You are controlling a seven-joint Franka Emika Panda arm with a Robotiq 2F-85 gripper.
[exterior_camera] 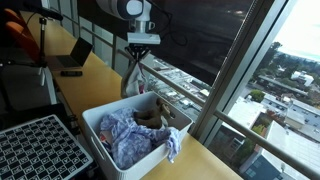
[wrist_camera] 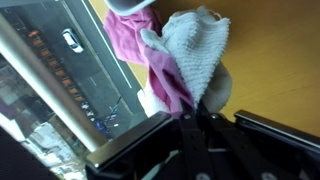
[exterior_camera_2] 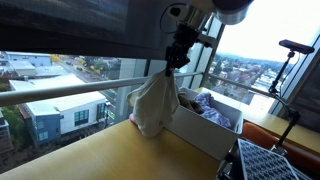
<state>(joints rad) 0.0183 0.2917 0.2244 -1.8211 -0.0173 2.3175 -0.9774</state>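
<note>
The gripper point(exterior_camera_2: 177, 62) held a pale cloth point(exterior_camera_2: 155, 105) clamped, dangling over the tabletop point(exterior_camera_2: 90, 155) just outside the white bin point(exterior_camera_2: 200, 135) — other garments point(exterior_camera: 125, 138) lay heaped inside, not yet lifted.

Arm point(exterior_camera_2: 232, 8) raised, wrist vertical, tool point(exterior_camera_2: 173, 66) pointing down, fingers clamped.

Knitted cloth point(exterior_camera_2: 154, 106) looks soft, bin point(exterior_camera_2: 200, 136) smooth white plastic, tabletop point(exterior_camera_2: 90, 156) matt wood.
</note>
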